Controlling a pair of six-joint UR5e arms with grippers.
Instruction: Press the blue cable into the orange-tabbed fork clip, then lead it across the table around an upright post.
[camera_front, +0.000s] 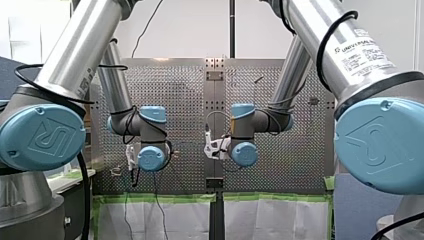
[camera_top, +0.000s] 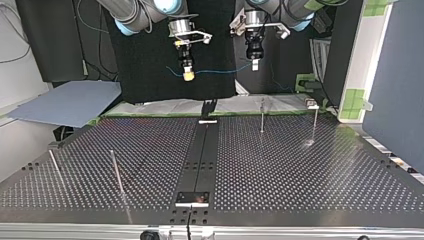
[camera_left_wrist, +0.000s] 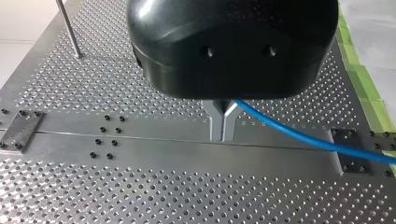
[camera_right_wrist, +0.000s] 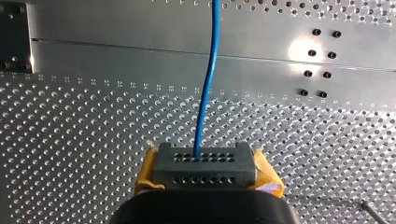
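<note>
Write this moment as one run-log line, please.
left gripper: shut on blue cable | right gripper: shut on blue cable | blue cable: spans both, above table

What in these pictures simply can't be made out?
- Orange-tabbed fork clip: seen in no view.
- Blue cable: left wrist view, one end cut off by the picture edge, the other hidden behind the black housing of my left gripper.
- Upright post: right wrist view, mostly cut off by the edge.

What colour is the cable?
Blue. The cable shows best in the right wrist view.
</note>
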